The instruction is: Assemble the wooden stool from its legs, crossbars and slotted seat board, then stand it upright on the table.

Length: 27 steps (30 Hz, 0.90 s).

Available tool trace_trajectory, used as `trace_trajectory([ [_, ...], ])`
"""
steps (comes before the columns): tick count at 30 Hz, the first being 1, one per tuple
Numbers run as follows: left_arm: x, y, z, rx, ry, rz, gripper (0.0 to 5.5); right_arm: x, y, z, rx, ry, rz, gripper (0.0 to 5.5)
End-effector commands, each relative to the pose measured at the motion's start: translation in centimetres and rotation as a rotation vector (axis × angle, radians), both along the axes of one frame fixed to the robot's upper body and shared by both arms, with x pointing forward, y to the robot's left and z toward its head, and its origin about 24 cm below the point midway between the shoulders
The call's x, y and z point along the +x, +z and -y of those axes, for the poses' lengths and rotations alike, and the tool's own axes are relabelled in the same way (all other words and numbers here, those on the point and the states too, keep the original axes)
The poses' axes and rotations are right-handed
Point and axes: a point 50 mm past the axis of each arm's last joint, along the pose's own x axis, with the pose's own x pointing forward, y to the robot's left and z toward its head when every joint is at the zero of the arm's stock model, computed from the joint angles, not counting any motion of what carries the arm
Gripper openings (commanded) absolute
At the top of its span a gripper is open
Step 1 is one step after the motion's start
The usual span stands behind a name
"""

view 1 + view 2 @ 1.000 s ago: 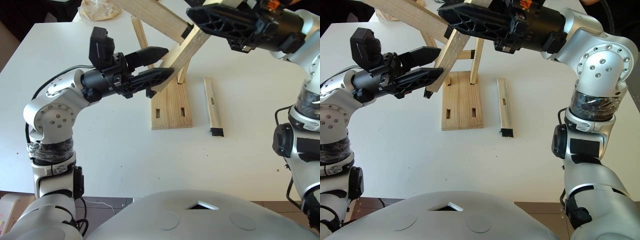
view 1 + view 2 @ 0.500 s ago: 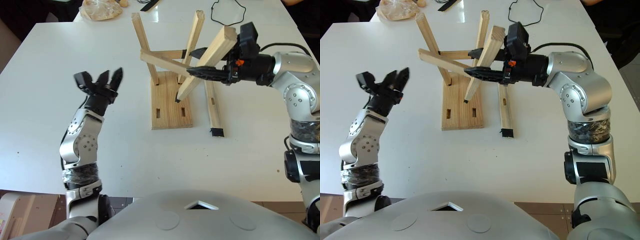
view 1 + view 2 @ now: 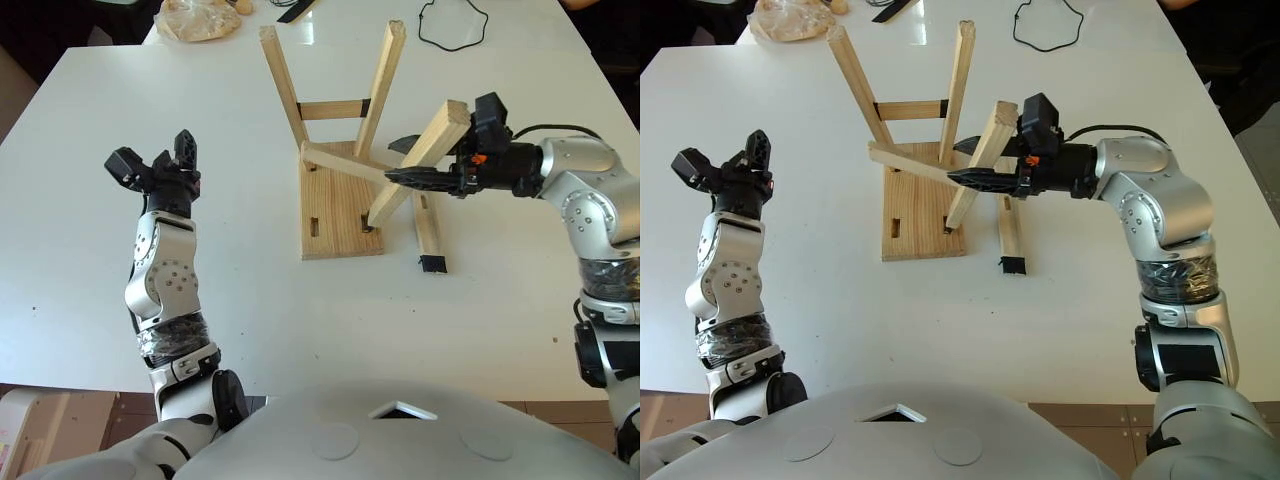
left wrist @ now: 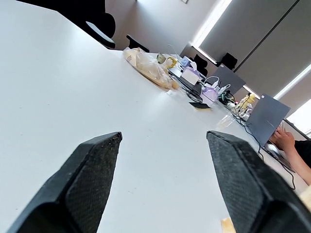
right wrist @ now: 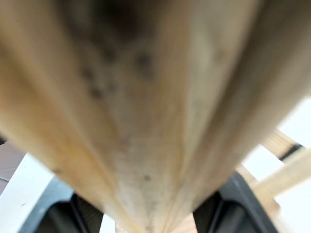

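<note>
The slotted seat board (image 3: 338,222) lies flat on the white table. Two legs (image 3: 281,85) (image 3: 381,75) stand up from its far end, joined by a crossbar (image 3: 333,109). My right gripper (image 3: 412,165) is shut on a third leg (image 3: 425,150), held tilted. That leg's lower end touches the board near the right slot (image 3: 366,222), and a crossbar (image 3: 335,162) juts from it to the left. The held leg (image 5: 146,111) looms close in the right wrist view. A fourth leg (image 3: 430,235) lies beside the board. My left gripper (image 3: 155,168) (image 4: 164,137) is raised left of the board, open.
A crumpled bag (image 3: 200,18) and a black cable (image 3: 452,22) sit at the table's far edge. Bare table (image 3: 230,300) stretches between my left arm and the board, and in front of the board.
My left gripper has pulled away from the tilted leg and swung left. My right gripper has brought the leg and its crossbar down onto the board.
</note>
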Motion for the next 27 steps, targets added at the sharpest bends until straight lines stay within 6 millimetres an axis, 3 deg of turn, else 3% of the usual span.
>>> trace_trajectory([
  [1,0.3,-0.2,0.8,0.018,0.000,0.003,3.23,0.2,-0.4,-0.2,-0.056,0.030,0.073,2.04],
  [5,0.0,-0.3,1.0,0.025,0.006,0.008,3.23,0.5,-1.4,0.2,-0.107,0.039,0.085,2.04],
  [10,-0.6,-0.9,1.1,0.017,0.025,0.001,3.23,0.9,-1.2,1.1,-0.136,0.054,0.068,2.04],
  [27,-0.5,-1.2,1.3,0.024,0.015,0.000,3.23,-0.7,-2.3,1.2,-0.116,0.095,-0.034,2.04],
])
